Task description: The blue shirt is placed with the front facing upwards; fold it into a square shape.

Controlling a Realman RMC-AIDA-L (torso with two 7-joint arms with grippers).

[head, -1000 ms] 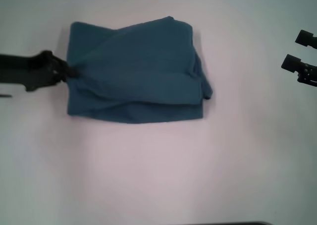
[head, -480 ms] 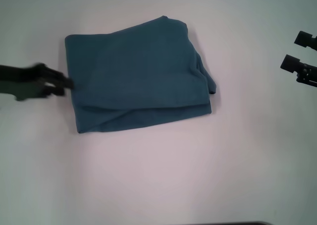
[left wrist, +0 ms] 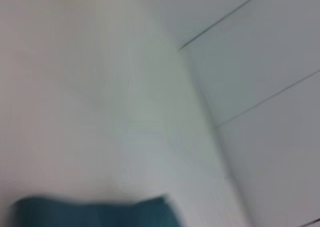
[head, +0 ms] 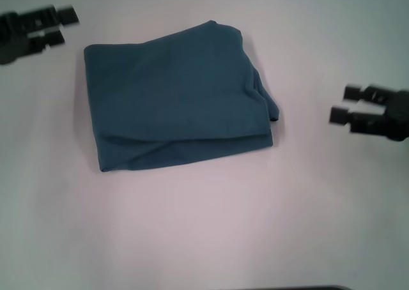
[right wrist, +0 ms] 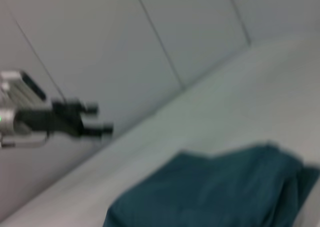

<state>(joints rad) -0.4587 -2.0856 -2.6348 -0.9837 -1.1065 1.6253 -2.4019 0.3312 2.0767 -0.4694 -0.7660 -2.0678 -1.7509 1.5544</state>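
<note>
The blue shirt [head: 176, 98] lies folded into a rough square on the white table [head: 204, 226], slightly skewed, with layered edges along its near and right sides. No print shows. My left gripper [head: 62, 25] is open and empty, raised at the far left, apart from the shirt's far left corner. My right gripper [head: 342, 105] is open and empty to the right of the shirt, apart from it. The shirt also shows in the left wrist view [left wrist: 95, 213] and the right wrist view [right wrist: 215, 192]. The left gripper shows far off in the right wrist view [right wrist: 97, 119].
A pale panelled wall [right wrist: 150, 37] stands behind the table. Bare white tabletop surrounds the shirt on all sides.
My left gripper has let go of the shirt's left edge and moved up and away. My right gripper has moved left toward the shirt. The shirt has settled flat.
</note>
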